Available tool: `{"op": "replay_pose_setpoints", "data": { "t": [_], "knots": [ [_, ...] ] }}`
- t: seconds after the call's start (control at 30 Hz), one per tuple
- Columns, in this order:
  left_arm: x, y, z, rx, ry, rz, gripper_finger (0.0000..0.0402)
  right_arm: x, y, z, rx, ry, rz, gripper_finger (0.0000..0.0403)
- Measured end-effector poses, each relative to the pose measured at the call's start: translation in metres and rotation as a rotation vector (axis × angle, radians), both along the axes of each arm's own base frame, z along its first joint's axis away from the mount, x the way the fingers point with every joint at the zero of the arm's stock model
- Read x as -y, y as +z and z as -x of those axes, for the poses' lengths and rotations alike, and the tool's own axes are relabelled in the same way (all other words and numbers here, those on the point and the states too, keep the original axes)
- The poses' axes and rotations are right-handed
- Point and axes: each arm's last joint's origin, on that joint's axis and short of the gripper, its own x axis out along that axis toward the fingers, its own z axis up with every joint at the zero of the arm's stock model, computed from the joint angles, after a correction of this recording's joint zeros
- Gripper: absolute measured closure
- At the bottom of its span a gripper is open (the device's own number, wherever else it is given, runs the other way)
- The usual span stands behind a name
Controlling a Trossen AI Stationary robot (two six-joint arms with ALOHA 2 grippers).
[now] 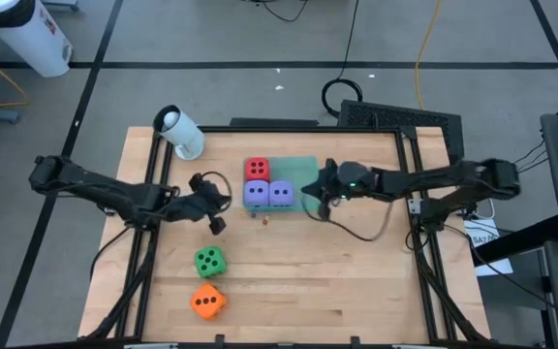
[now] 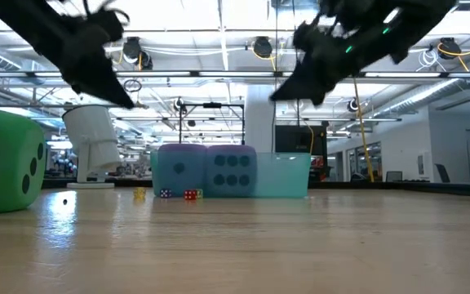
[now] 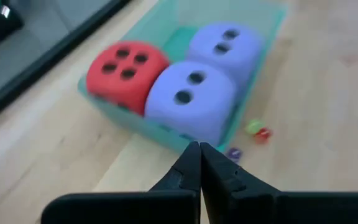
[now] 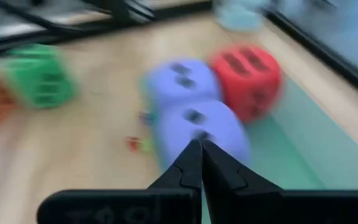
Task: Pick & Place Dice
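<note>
Three dice sit in the teal tray (image 1: 303,167), the red die (image 1: 257,170) and two purple-blue dice (image 1: 268,194), while the green die (image 1: 209,260) and orange die (image 1: 207,301) wait on the wooden table (image 1: 356,281) near its front edge. Both the left gripper (image 1: 215,206) and right gripper (image 1: 318,189) hang empty with fingers pressed together, so you probably want to spread the left one before dropping squarely over the green die, nearest it. Note tiny dice (image 3: 258,130) loose beside the tray, a white cylinder (image 1: 180,132) at the back corner, and an open lab with ceiling lights behind.
</note>
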Motion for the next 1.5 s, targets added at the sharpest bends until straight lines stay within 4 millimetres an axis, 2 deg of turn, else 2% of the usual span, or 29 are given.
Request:
{"op": "replay_pose_setpoints", "data": {
  "t": [0.1, 0.27, 0.43, 0.57, 0.7, 0.8, 0.97, 1.27, 1.5],
  "knots": [
    [0.011, 0.01, 0.009, 0.051, -0.052, -0.032, 0.0397, -0.008, 0.018, 0.019, 0.087, 0.148, 0.008, 0.0403],
    [0.026, 0.022, 0.022, 0.123, -0.121, -0.083, 0.0398, -0.013, 0.034, 0.062, 0.218, 0.133, -0.013, 0.0403],
    [0.042, 0.026, 0.025, 0.154, -0.25, -0.13, 0.0399, -0.015, 0.018, 0.1, 0.282, 0.014, -0.058, 0.0403],
    [0.049, 0.026, 0.021, 0.259, -0.382, -0.213, 0.0396, -0.016, 0.002, 0.117, 0.306, -0.036, -0.096, 0.0403],
    [0.045, 0.023, 0.018, 0.424, -0.603, -0.282, 0.0399, -0.017, -0.007, 0.122, 0.354, -0.043, -0.133, 0.0403],
    [0.034, 0.015, 0.018, 0.473, -0.656, -0.266, 0.0396, -0.018, -0.015, 0.123, 0.376, -0.037, -0.139, 0.0403],
    [0.02, 0.006, 0.033, 0.507, -0.55, -0.205, 0.0399, -0.021, -0.023, 0.125, 0.408, -0.009, -0.12, 0.0403],
    [0.011, 0.0, 0.073, 0.547, -0.412, -0.171, 0.04, -0.021, -0.029, 0.127, 0.402, -0.023, -0.07, 0.0403],
    [0.01, -0.004, 0.081, 0.524, -0.4, -0.146, 0.0399, -0.02, -0.033, 0.128, 0.356, -0.029, -0.05, 0.0403]
  ]
}}
